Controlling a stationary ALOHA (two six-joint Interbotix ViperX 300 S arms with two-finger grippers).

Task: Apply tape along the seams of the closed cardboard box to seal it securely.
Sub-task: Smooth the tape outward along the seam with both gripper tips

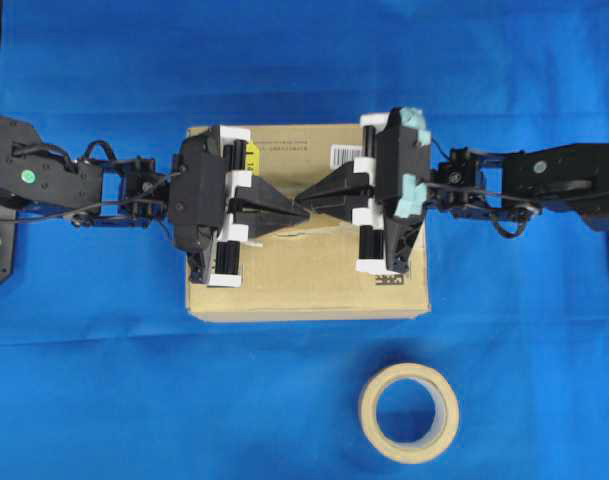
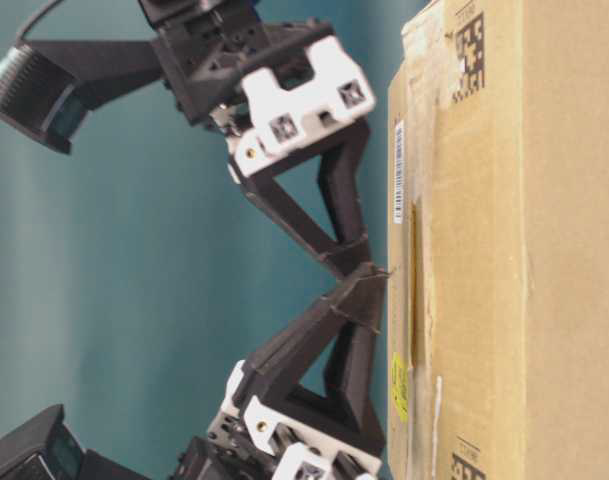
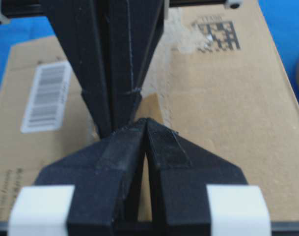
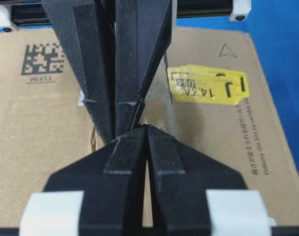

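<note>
The cardboard box (image 1: 314, 285) lies flat on the blue cloth, showing a yellow sticker (image 1: 252, 158), a white barcode label (image 1: 346, 153) and a black matrix code (image 1: 387, 283). My left gripper (image 1: 300, 213) and right gripper (image 1: 307, 201) are both shut. Their tips meet over the middle of the box top and rest on it. A short tan piece of tape (image 3: 150, 104) lies on the box just beyond the left gripper (image 3: 145, 121) tip. In the right wrist view the right gripper (image 4: 147, 127) points at the same spot. The fingers and the tape largely cover the seams.
A beige tape roll (image 1: 409, 412) lies flat on the cloth in front of the box, to the right. Both arms reach in from the left and right sides above the box. Blue cloth surrounds the box on all sides.
</note>
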